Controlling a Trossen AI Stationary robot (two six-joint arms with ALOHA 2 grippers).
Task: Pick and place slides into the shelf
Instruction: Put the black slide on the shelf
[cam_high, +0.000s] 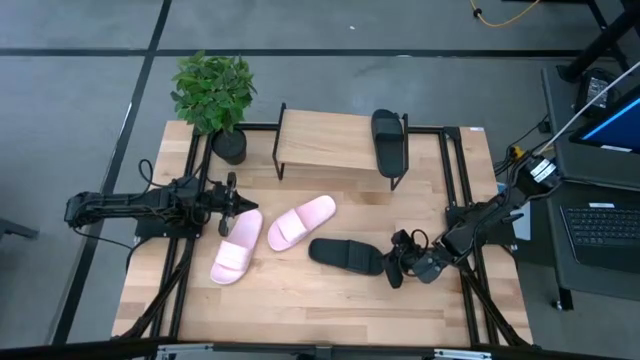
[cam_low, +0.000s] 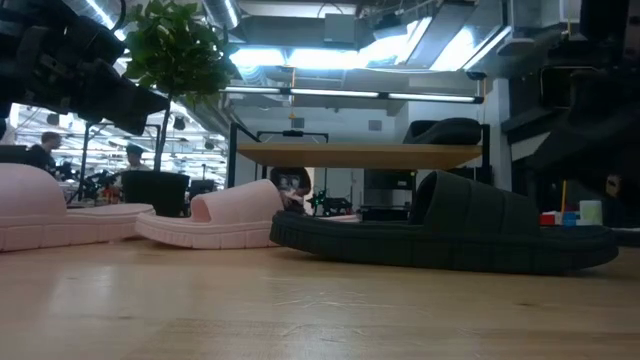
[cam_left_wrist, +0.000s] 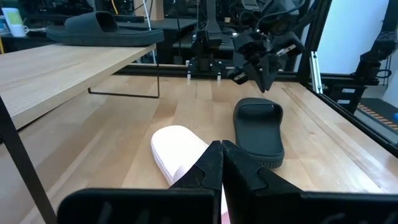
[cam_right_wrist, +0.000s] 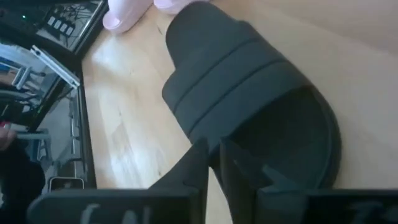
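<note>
Here the right gripper (cam_high: 396, 268) hangs slightly parted at the black slide (cam_high: 345, 254), gripping nothing; left gripper (cam_high: 234, 203) closed, empty

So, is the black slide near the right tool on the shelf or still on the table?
On the table. The black slide lies flat on the tabletop, in front of the shelf; another black slide sits on the shelf.
</note>
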